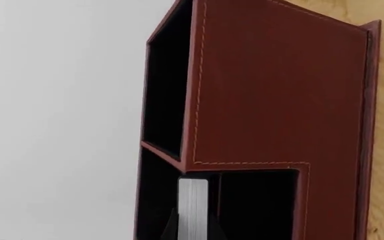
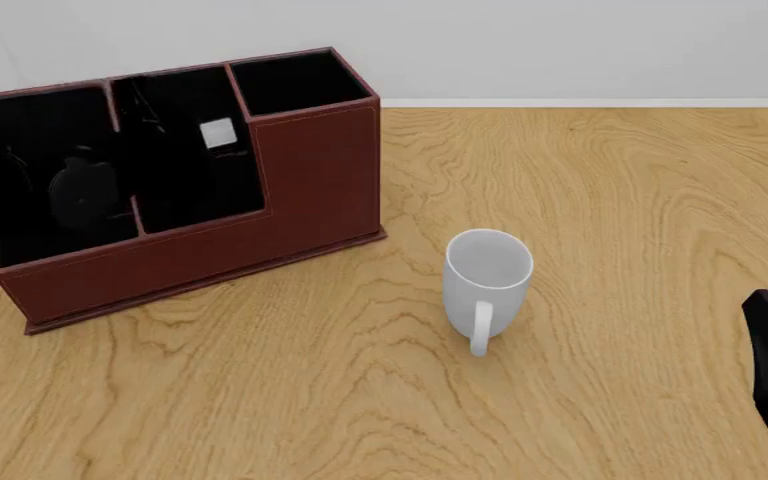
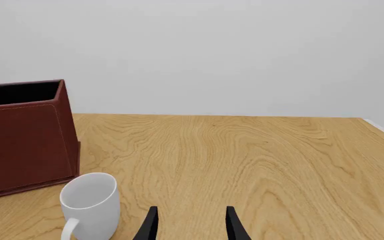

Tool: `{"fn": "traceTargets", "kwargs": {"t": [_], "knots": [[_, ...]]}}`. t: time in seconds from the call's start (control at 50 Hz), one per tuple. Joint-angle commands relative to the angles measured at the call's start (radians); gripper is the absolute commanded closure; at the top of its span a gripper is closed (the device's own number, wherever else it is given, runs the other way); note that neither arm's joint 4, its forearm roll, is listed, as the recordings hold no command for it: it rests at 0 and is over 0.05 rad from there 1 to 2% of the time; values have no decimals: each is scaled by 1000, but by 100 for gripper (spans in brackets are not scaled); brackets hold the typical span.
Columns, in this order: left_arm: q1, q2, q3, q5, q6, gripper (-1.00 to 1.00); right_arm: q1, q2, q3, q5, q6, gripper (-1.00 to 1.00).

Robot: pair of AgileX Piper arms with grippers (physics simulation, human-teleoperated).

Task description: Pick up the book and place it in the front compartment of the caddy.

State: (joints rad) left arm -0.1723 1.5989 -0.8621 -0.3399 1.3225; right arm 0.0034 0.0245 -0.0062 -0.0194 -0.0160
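The caddy (image 2: pixel 224 250) stands at the far left of the wooden table (image 2: pixel 598 200), its long front wall angled toward the near left corner. Its tall end lies farthest from the arms, with one square pocket; the lower section is split into two open-topped compartments.

The left arm (image 2: pixel 11 195) enters from the left edge and reaches down into the lower section, so its black body blends with the black lining. In the left wrist view, the book (image 1: pixel 193 207) is held upright between the two fingers of the left gripper (image 1: pixel 193 231) — fingers narrow, closed against the covers, white page edge facing the camera. The book sits inside the compartment opening, just beside the stitched inner edge of the raised wall, with dark open space on its other side. In the front view only a small white patch of the book (image 2: pixel 219 133) is distinguishable, in the middle compartment near the divider to the tall pocket.

The white mug (image 2: pixel 487 285) stands upright right of the caddy, well apart from it, handle toward the near edge. Bare tabletop extends to the right and behind it.

The right gripper (image 3: pixel 190 225) hovers low at the near right edge — fingers parted with clear table between them, holding nothing. The mug lies near its left side.
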Motion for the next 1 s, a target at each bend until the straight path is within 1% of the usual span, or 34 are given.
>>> {"fn": "traceTargets", "kwargs": {"t": [0.02, 0.06, 0.08, 0.24, 0.32, 0.38, 0.4, 0.42, 0.44, 0.46, 0.5, 0.52, 0.54, 0.58, 0.62, 0.72, 0.82, 1.0], "knots": [[7, 3, -70, 20, 35, 100, 0, 0, 0, 0, 0, -100], [13, 14, -77, 12, 52, 100, 0, 0, 0, 0, 0, -100], [23, 25, -102, 27, 51, 100, 0, 0, 0, 0, 0, -100], [28, 36, -167, 49, 69, 100, 0, 0, 0, 0, 0, -100], [37, 51, -177, 27, 88, 100, 0, 0, 0, 0, 0, -100], [43, 59, -183, 21, 88, 100, 0, 0, 0, 0, 0, -100], [53, 65, -193, 42, 81, 100, 0, 0, 0, 0, 0, -100], [49, 63, -184, 21, 87, 100, 0, 0, 0, 0, 0, -100], [53, 67, -192, 25, 86, 100, 0, 0, 0, 0, 0, -100], [73, 85, -222, 52, 75, 100, 0, 0, 0, 0, 0, -100], [94, 109, -252, 37, 83, 100, 0, 0, 0, 0, 0, -100], [109, 120, -274, 54, 84, 100, 0, 0, 0, 0, 0, -100], [99, 111, -263, 53, 86, -100, 0, -1, 0, 0, 0, -100], [110, 113, -279, 77, 68, -100, 0, 0, 0, 0, 0, -100], [105, 106, -275, 65, 65, -100, 0, 0, 0, 0, 0, -100], [109, 98, -289, 80, 53, -100, 0, 0, 0, 0, 0, -100], [104, 85, -281, 70, 56, -100, 0, 0, 0, 0, 0, -100], [103, 62, -269, 82, 50, -100, 0, 0, 0, 0, 0, -100]]}}
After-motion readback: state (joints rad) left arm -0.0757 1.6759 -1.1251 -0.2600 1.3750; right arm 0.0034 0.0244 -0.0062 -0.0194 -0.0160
